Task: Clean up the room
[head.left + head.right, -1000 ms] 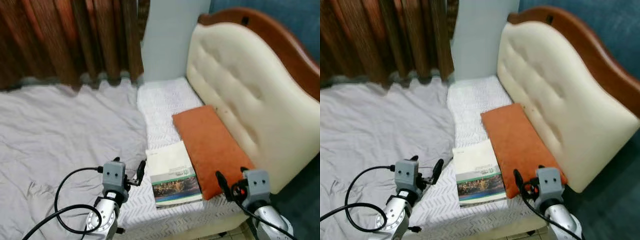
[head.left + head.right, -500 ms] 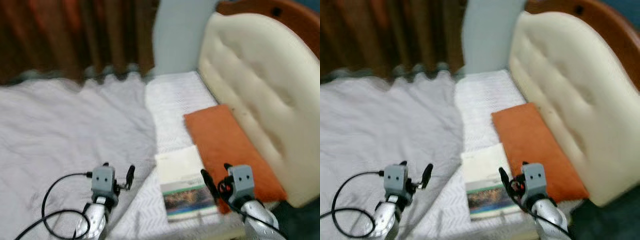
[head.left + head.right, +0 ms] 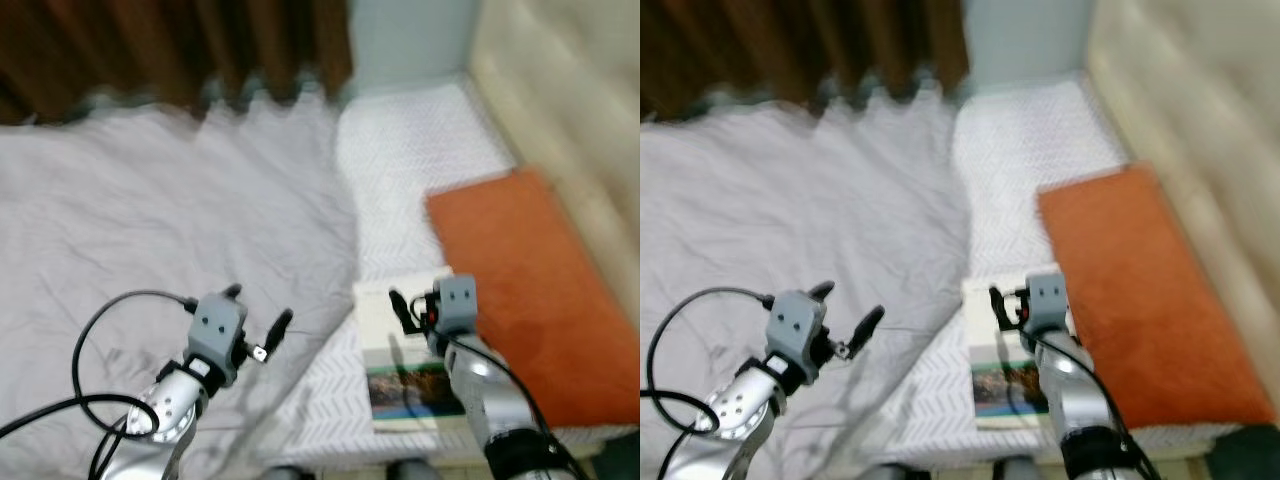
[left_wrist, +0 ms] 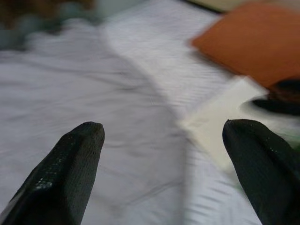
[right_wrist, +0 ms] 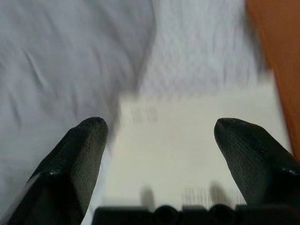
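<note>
Now the right gripper (image 3: pixel 408 308) hangs over the book (image 3: pixel 408 385) with its fingers wide apart. The left gripper (image 3: pixel 262 322) is wide too, above the gray blanket (image 3: pixel 150 220).

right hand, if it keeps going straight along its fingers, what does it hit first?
Most likely the book: the right hand, fingers open, points down at its pale cover on the white mattress. The orange cushion lies off to the side. Frames are blurred, so how far it hovers above the cover is unclear.
</note>
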